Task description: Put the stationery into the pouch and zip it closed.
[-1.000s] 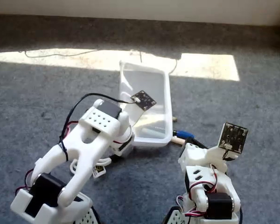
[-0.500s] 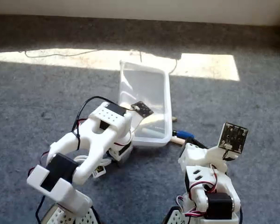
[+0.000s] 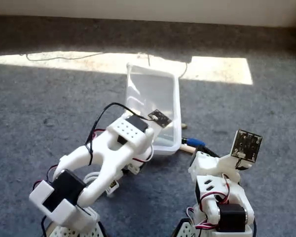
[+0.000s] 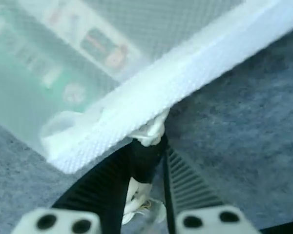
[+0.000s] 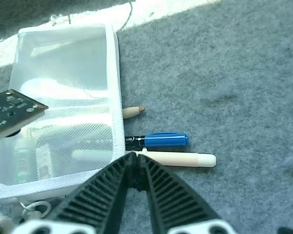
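Beside the pouch (image 5: 63,87) — left arm (image 3: 113,153) overhanging — lie pens (image 5: 180,159) (blue pen (image 5: 161,140) between).

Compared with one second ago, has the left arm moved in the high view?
Yes. The left arm, gripping the zip pull, has lowered slightly at the near edge of the pouch.

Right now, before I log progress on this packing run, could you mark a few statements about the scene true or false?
1. The blue-capped pen lies on the carpet, outside the pouch. True.
2. The right end effector holds the cream marker. False: it is shut on nothing, and the marker lies on the carpet.
3. The left end effector is at the pouch's edge, shut on the zip pull. True.
4. The pouch is empty. False: a printed item shows through its mesh.
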Robot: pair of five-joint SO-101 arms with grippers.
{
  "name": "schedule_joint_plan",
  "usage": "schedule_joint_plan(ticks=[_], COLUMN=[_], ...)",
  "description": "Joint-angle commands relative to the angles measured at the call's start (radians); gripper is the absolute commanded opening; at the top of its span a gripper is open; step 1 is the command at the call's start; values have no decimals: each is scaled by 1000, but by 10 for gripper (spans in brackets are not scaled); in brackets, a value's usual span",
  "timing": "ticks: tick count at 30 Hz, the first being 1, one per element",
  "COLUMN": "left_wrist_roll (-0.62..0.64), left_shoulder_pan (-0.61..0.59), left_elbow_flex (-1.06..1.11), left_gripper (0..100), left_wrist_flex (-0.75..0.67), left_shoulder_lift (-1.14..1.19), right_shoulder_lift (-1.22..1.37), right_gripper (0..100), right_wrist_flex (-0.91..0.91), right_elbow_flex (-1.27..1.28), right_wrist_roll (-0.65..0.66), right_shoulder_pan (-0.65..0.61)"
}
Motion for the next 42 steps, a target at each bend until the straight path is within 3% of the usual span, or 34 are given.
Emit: schedule_joint_plan(ticks=[1, 6, 9, 13, 19, 25, 30, 39, 42], left_wrist_roll=[120, 338, 390, 399, 568, 566, 535, 290, 264], left_shoulder_pan=[41, 42, 53, 87, 91, 73, -10, -317, -433], left_elbow_flex=[-82, -177, -266, -317, -323, -318, -315, -312, -282], left_gripper=[53, 63, 79, 191, 319, 302, 246, 0, 18], left_wrist_flex=[18, 84, 192, 270, 261, 267, 267, 264, 259], left_shoulder_lift=[-71, -73, -71, -70, -74, -122, -263, -498, -518], right_shoulder_lift=[1, 1, 1, -1, -1, -1, -1, 1, 1], right_gripper=[5, 5, 5, 5, 5, 5, 5, 5, 5], right_wrist_flex=[1, 2, 2, 2, 4, 4, 2, 1, 4], right_elbow_flex=[-10, -10, -10, -10, -10, -10, -10, -22, -24], right_wrist_roll=[-11, -11, -11, -11, -11, -11, -11, -9, -9], right_shoulder_pan=[-8, -8, -8, -8, -8, -8, -8, -30, -124])
